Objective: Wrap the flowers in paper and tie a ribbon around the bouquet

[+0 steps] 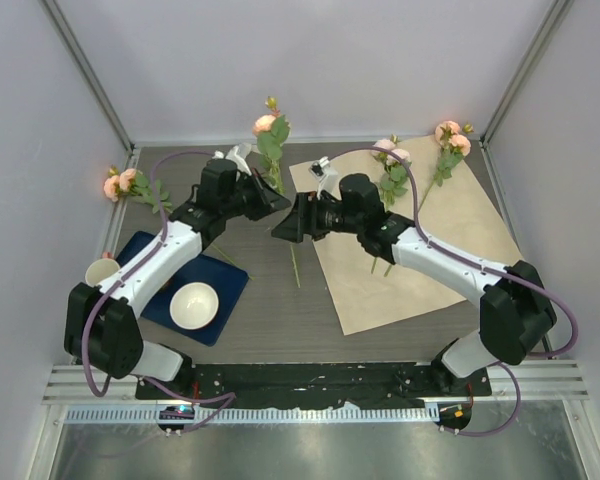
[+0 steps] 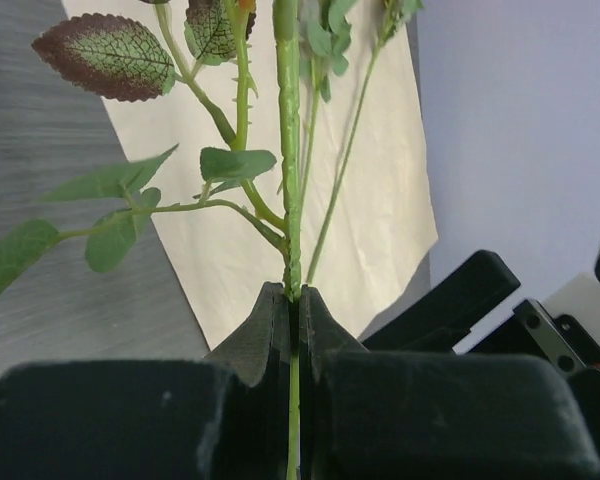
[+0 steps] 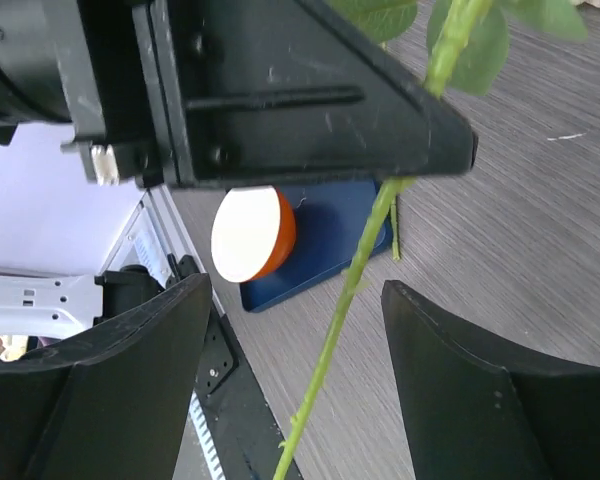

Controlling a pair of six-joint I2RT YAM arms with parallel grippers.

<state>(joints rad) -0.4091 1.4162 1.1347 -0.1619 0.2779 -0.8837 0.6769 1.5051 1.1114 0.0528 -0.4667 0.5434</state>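
Note:
My left gripper (image 1: pixel 272 203) is shut on the thin green stem (image 2: pixel 290 180) of one of the flowers, a pink rose (image 1: pixel 265 125) held above the table's back middle. The stem's lower end (image 1: pixel 296 270) hangs past the fingers. My right gripper (image 1: pixel 283 226) stands open right beside the left one, and the stem (image 3: pixel 365 255) passes between its jaws without touching them (image 3: pixel 298 290). The paper (image 1: pixel 420 250) lies flat at the right, cream face up, with two more roses (image 1: pixel 392 152) (image 1: pixel 452 137) on it. Another rose (image 1: pixel 120 183) lies far left. The ribbon is out of view.
A dark blue tray (image 1: pixel 225 290) at the front left holds a white bowl (image 1: pixel 194 305). A cup (image 1: pixel 102 272) stands at the tray's left edge. Grey walls close in the table on three sides.

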